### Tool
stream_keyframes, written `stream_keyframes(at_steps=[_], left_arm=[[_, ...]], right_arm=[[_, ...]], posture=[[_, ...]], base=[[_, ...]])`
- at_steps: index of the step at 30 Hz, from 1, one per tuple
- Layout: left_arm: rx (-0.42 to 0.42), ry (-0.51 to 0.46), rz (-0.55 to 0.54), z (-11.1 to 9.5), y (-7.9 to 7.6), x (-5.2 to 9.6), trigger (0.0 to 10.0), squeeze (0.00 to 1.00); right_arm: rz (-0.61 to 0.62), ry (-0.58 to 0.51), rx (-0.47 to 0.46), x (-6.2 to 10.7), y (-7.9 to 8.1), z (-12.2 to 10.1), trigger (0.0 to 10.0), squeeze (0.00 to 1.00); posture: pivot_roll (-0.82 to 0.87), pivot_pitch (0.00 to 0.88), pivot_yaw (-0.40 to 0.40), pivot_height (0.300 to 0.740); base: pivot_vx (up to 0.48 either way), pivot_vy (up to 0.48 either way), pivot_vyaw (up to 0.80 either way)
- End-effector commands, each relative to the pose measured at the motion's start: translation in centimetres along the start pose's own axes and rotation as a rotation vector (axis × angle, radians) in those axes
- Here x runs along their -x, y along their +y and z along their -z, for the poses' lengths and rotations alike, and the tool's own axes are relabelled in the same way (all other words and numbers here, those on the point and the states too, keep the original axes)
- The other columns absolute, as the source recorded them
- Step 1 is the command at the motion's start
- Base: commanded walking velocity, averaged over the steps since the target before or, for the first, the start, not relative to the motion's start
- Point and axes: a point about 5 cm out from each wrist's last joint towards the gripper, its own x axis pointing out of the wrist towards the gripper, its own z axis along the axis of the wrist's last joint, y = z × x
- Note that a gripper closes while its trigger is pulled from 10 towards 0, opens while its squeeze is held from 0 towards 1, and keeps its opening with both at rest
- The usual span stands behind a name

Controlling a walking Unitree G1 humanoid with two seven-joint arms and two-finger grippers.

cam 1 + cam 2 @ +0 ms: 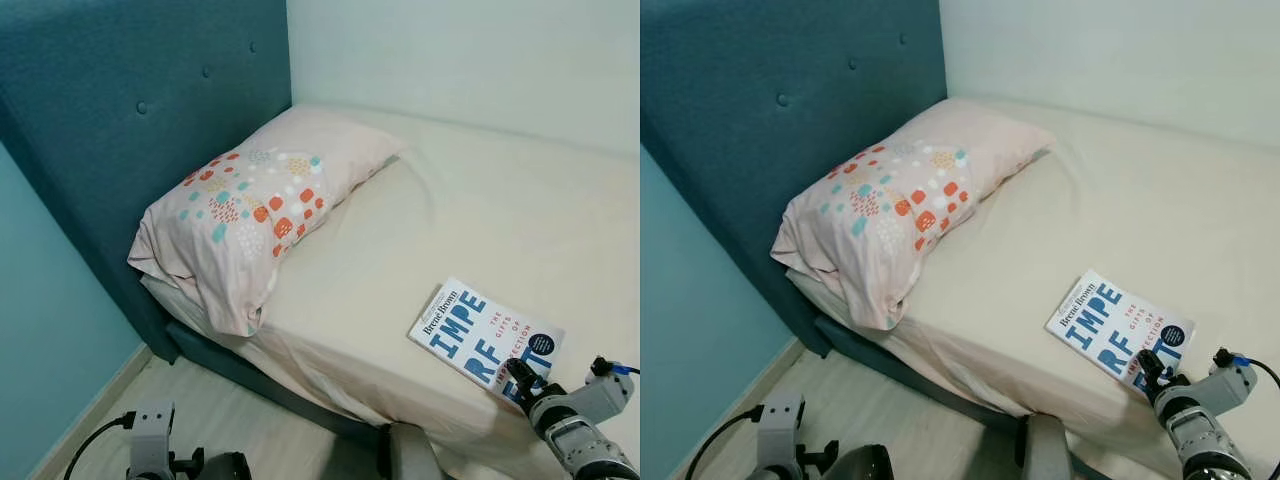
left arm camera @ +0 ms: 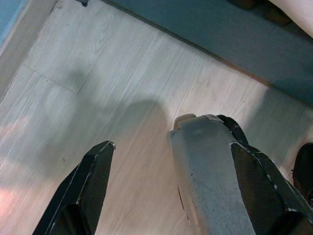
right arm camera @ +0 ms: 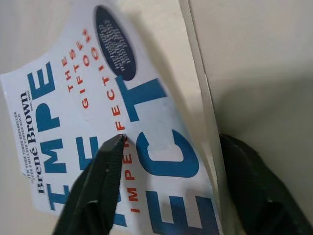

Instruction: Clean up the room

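Book [image 1: 485,337] by Brené Brown, "IMPERFECTION" cover, right hand [image 3: 171,161] straddling its corner

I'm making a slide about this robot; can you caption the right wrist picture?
The right gripper, fingers open, straddles the edge of a white and blue book lying on the cream bed.

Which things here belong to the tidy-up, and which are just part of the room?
In the job:
- book, lying flat near the long edge of the bed
- right tool, open, one finger over the book's cover and the other past its edge

Just there:
- pillow, against the headboard
- bed sheet
- floor, under the idle left tool
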Motion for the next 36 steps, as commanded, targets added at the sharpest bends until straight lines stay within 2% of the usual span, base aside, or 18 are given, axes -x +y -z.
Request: stream_keyframes(at_steps=[1,3,12,15,21,23,25,26,28,30,31,36], left_arm=[[-0.002,0.031,-0.013,0.9,0.3,0.3,10.0,0.00],[-0.001,0.034,-0.013,1.0,0.3,0.4,10.0,0.00],[-0.003,0.043,-0.014,1.3,0.3,0.5,10.0,0.00],[-0.005,0.048,-0.018,1.5,0.5,0.6,10.0,0.00],[-0.005,0.049,-0.019,1.5,0.5,0.6,10.0,0.00],[-0.005,0.049,-0.018,1.5,0.5,0.6,10.0,0.00],[-0.005,0.049,-0.018,1.5,0.5,0.6,10.0,0.00],[-0.004,0.045,-0.019,1.4,0.5,0.6,10.0,0.00],[-0.004,0.045,-0.019,1.4,0.5,0.6,10.0,0.00],[-0.003,0.041,-0.020,1.3,0.6,0.6,10.0,0.00],[-0.003,0.041,-0.020,1.3,0.6,0.6,10.0,0.00],[-0.002,0.013,-0.023,1.1,1.2,0.8,10.0,0.00]], right_arm=[[-0.046,0.051,-0.041,-0.2,0.5,1.3,0.0,0.00],[-0.115,0.056,-0.062,-0.4,1.4,1.4,0.0,0.00],[-0.224,0.024,-0.093,-0.7,2.8,1.2,0.0,0.00],[-0.327,0.014,-0.122,-0.8,3.9,1.1,0.0,0.00],[-0.419,0.001,-0.146,-0.9,4.9,0.8,0.0,0.00],[-0.555,0.003,-0.167,-1.0,6.6,0.6,0.0,0.00],[-0.555,0.003,-0.167,-1.0,6.6,0.6,0.0,0.00],[-0.690,0.042,-0.140,-1.0,8.5,0.8,0.0,0.00],[-0.690,0.042,-0.140,-1.0,8.5,0.8,0.0,0.00],[-0.741,0.059,-0.107,-1.1,9.5,0.7,0.0,0.00],[-0.741,0.059,-0.107,-1.1,9.5,0.7,0.0,0.00],[-0.703,0.069,-0.044,-1.3,10.0,-1.1,0.0,0.00]], posture=[[0.00,0.103,0.031,0.565],[0.00,0.105,0.031,0.565],[0.00,0.110,0.030,0.565],[0.00,0.111,0.032,0.565],[0.00,0.112,0.032,0.565],[0.00,0.113,0.035,0.565],[0.00,0.113,0.035,0.565],[0.00,0.118,0.034,0.565],[0.00,0.118,0.034,0.565],[0.01,0.122,0.035,0.565],[0.01,0.122,0.035,0.565],[0.04,0.170,0.041,0.565]], base=[[0.000,0.000,0.00],[0.000,0.000,0.00],[0.000,0.000,0.00],[0.000,0.000,0.00],[0.000,0.000,0.00],[0.000,0.000,0.00],[0.000,0.000,0.00],[0.000,0.000,0.00],[0.000,0.000,0.00],[0.000,0.000,0.00],[0.000,0.000,0.00],[0.000,0.000,0.00]])
